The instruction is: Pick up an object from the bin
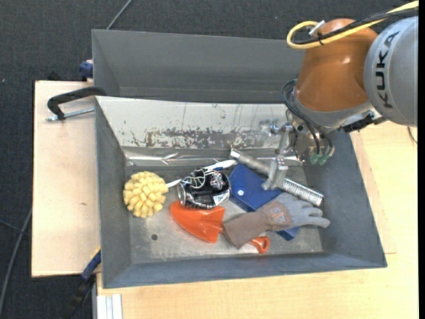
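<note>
Hanging below the arm's orange wrist cover (330, 68), the gripper (282, 170) sits low at about three o'clock of the bin floor, close to the right wall of the grey metal bin (109, 178). We cannot tell whether it is wide or narrow, nor whether anything is clamped in it. Its tip meets a silver metal tool (252, 161), a smooth rod running out toward ten o'clock from the gripper, with a ribbed end (305, 193) reaching toward four o'clock. We cannot say whether the tool is gripped or only touched.

Just under the tool, at eight o'clock of the gripper, we see a flat blue piece (244, 190). At six o'clock lies a grey-brown glove (269, 221), overlapping the blue piece's lower edge. Farther toward nine o'clock rests a black-and-white patterned thing (204, 187), touching the blue piece. Below it lies an orange plastic scoop (198, 222), its handle tucked under the glove. Farthest out, at nine o'clock of the bin, sits a knobbly yellow ball (145, 194), well apart from the gripper.
</note>
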Motion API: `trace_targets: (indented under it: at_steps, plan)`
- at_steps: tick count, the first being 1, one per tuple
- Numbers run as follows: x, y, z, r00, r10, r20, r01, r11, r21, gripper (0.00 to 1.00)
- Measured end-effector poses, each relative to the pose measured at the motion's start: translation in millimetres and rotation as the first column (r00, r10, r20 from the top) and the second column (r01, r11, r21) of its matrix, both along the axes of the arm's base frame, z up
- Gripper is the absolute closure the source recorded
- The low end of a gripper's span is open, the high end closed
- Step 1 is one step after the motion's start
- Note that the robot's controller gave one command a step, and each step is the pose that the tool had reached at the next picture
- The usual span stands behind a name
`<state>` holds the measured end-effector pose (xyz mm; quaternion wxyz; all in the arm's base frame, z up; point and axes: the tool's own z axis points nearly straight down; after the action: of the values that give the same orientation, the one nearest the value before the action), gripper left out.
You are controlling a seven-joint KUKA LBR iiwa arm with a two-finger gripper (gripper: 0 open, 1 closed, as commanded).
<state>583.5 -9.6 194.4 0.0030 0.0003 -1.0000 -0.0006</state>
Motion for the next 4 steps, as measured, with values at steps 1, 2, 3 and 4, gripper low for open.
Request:
trace_targets:
  at_steps: [1,2,3,4]
  plan:
    - [1.7,-0.1,4.9,1.000,0.000,0.009,0.000,1.000,0.000,0.00]
    - [12.2,-64.1,-46.2,1.000,-0.028,0.008,0.028,1.000,0.001,0.00]
    - [9.6,-114.6,-81.8,0.998,-0.057,0.001,0.057,0.998,-0.001,0.00]
    - [10.6,-58.0,-51.0,0.989,-0.150,0.011,0.150,0.989,0.002,0.00]
